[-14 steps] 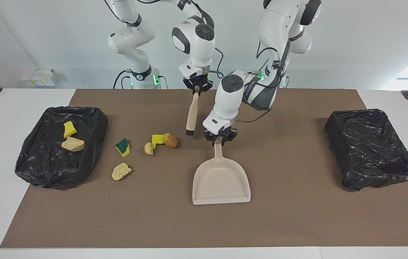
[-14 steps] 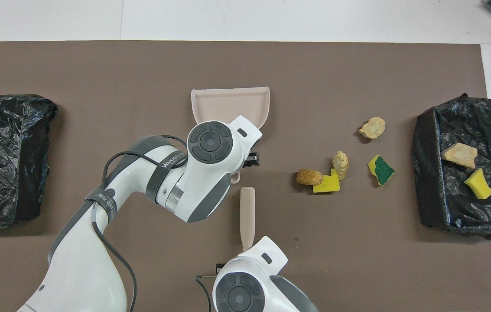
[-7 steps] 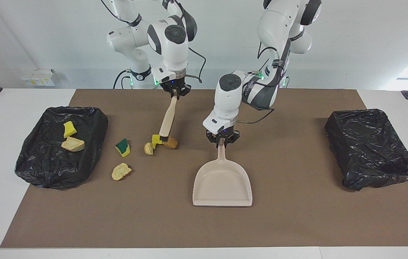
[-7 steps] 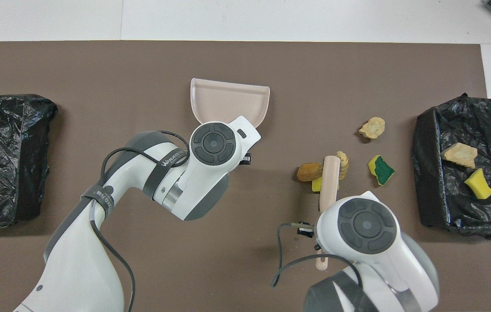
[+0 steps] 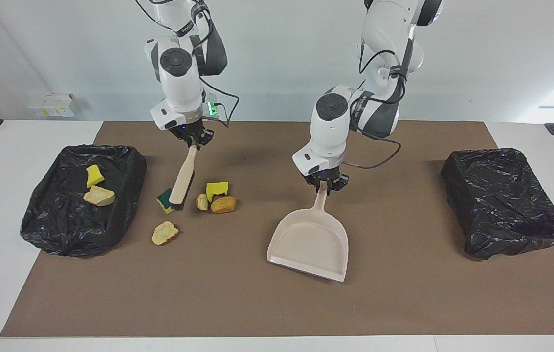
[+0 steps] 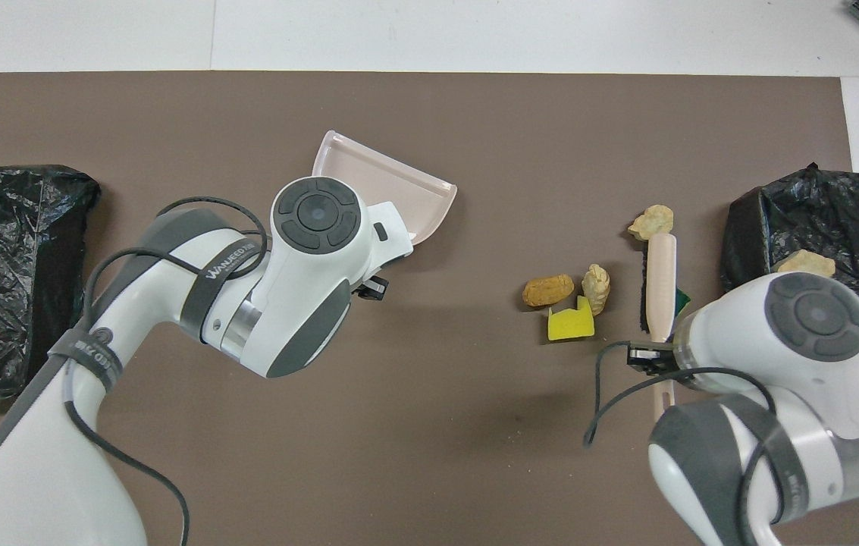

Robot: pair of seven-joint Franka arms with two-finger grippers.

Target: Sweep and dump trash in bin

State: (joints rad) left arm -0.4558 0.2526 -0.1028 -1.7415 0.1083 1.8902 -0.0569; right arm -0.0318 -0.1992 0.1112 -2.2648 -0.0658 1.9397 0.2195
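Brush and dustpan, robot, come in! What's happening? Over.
Right gripper shut on brush, bristles at green sponge. Left gripper shut on dustpan, tilted. Five scraps on mat, unswept. Nothing blocking.

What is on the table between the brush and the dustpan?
Three scraps: a tan lump, a yellow sponge piece and an orange lump, between the brush and the dustpan. The facing view shows it best.
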